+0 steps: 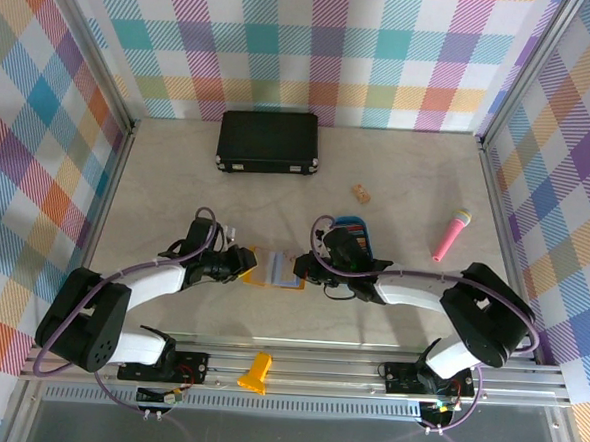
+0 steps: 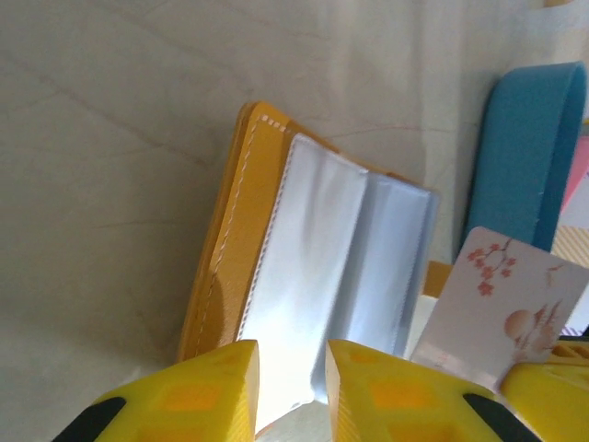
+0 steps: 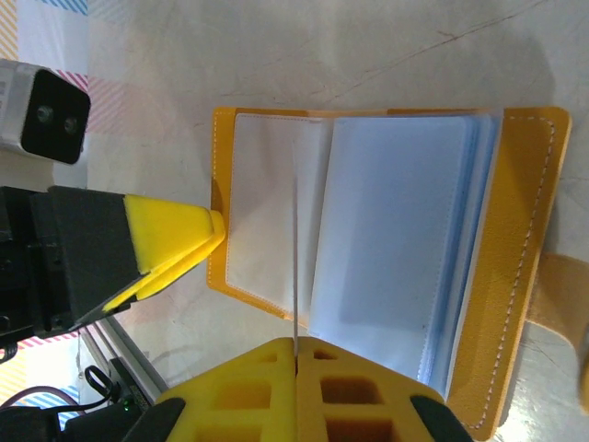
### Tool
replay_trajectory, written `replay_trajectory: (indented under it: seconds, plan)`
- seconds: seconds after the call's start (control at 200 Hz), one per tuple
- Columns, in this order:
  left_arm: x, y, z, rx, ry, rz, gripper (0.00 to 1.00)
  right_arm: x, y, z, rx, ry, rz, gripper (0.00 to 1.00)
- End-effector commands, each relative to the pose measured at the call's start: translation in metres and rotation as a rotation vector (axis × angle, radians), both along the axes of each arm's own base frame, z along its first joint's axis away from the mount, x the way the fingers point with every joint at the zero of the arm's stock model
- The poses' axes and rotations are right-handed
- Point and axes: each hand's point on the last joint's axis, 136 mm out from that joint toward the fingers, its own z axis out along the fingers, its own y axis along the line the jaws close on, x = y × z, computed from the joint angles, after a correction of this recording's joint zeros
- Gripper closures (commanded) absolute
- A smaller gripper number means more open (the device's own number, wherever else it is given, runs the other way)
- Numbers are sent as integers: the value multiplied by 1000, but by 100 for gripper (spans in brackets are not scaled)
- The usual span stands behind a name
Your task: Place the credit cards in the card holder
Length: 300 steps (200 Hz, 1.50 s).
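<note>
Beige marbled tabletop (image 1: 407, 188): we see our left gripper (image 2: 293, 359) partly open at the open mustard-yellow folding wallet (image 3: 525, 230), right gripper (image 3: 296, 345) clamped on a pale floral plastic card (image 2: 515, 295).

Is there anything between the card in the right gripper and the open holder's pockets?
Nothing visible. The card, shut in the right gripper, stands edge-on right at the open holder. The left gripper is partly open at the holder's edge at the side, off the card's path.
</note>
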Motion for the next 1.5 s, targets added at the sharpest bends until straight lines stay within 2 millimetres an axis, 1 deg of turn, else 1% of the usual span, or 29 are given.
replay_trajectory:
  seconds: [0.0,0.14,0.285,0.52,0.915,1.325,1.495]
  plan:
    - [0,4,-5,0,0,22,75,3,14,15,49,-24,21,100]
    - [-5,3,-13,-14,22,26,75,3,15,15,45,-27,27,100]
    - [-7,3,-14,-11,16,32,76,3,15,16,39,-30,25,100]
    - [-11,4,-18,-7,29,31,78,2,15,13,38,-23,29,100]
    - [-17,5,-24,-9,38,38,79,-2,20,10,44,-19,37,100]
    - [-24,7,-27,-12,37,39,79,-4,16,4,50,-5,9,100]
    - [-24,6,-27,-15,36,38,79,-5,21,1,84,2,14,100]
